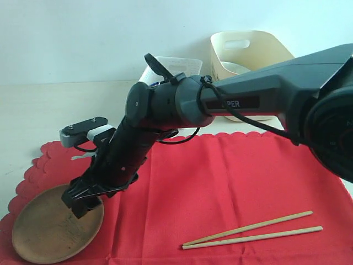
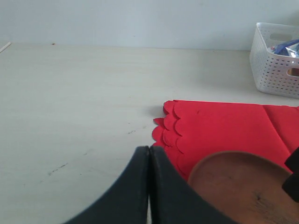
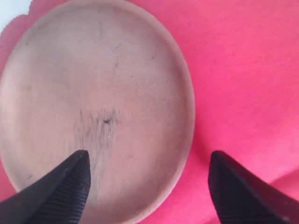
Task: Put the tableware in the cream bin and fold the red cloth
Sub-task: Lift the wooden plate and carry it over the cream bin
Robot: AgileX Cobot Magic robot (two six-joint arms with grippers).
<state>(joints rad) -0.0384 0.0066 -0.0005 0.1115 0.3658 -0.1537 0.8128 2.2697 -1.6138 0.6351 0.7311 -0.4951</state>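
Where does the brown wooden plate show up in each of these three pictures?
Exterior view: wooden plate lower left, on the edge of the red cloth.
Left wrist view: plate partly seen, by the scalloped edge.
Right wrist view: plate fills most of the picture.
Shared landmark: the red cloth beneath it.

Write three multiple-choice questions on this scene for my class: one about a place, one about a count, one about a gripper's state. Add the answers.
1. Where does the wooden plate lie?
A) on the red cloth
B) on a shelf
C) in a drawer

2. How many chopsticks lie on the cloth?
A) one
B) two
C) four

3. What state is the right gripper in?
A) shut on a spoon
B) shut and empty
C) open over the plate's edge

Answers:
1 A: the plate sits on a corner of the cloth.
2 B: a pair lies side by side.
3 C: its jaws stand wide apart, one over the plate and one over the cloth.
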